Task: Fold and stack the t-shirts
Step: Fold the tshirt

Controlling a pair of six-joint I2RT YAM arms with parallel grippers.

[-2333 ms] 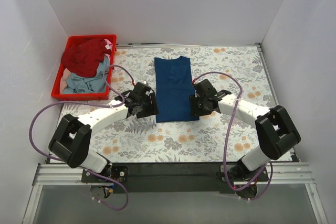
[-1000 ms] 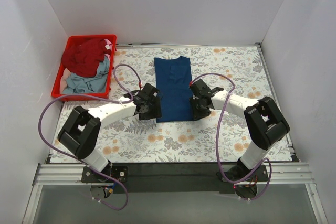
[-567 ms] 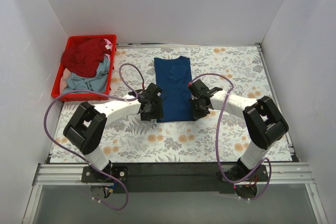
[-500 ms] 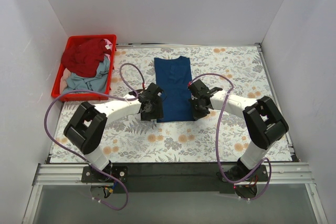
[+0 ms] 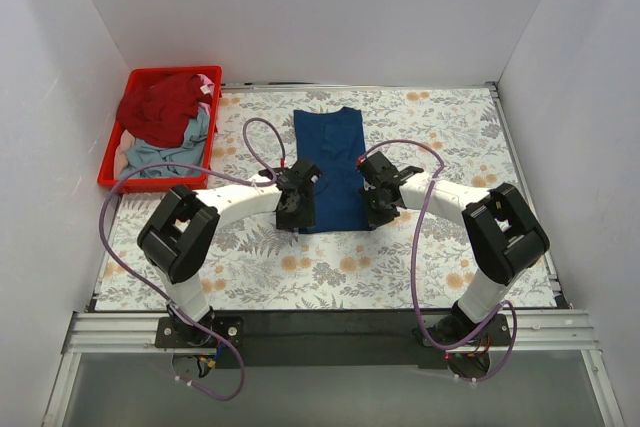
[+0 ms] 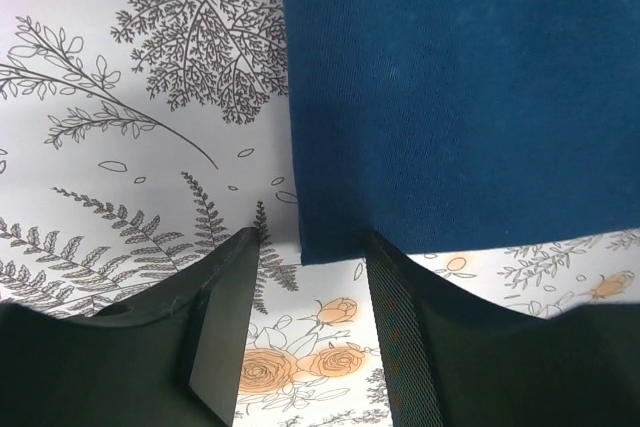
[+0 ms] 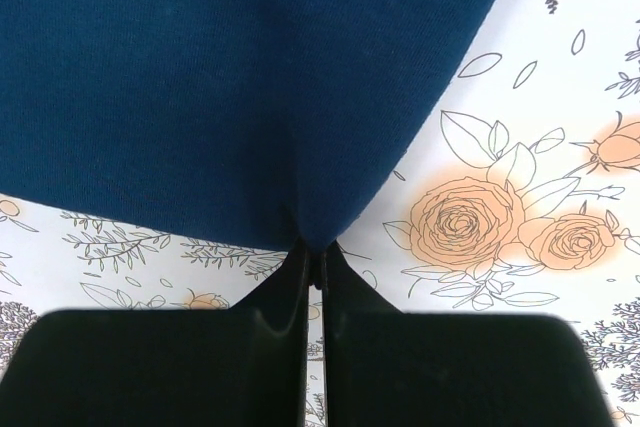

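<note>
A navy blue t-shirt, folded into a long strip, lies flat in the middle of the flowered table. My left gripper is at the shirt's near left corner. In the left wrist view the left gripper is open, its fingers either side of that corner of the navy cloth. My right gripper is at the near right corner. In the right wrist view the right gripper is shut on a pinch of the navy hem. A dark red t-shirt and a pale grey-blue t-shirt lie crumpled in the crate.
A red plastic crate stands at the far left of the table. White walls close in the back and both sides. The flowered cloth covers the table. Purple cables loop beside both arms.
My left gripper slid right to the shirt's near left corner and its fingers narrowed. My right gripper closed on the near right corner. The shirt has not moved.
</note>
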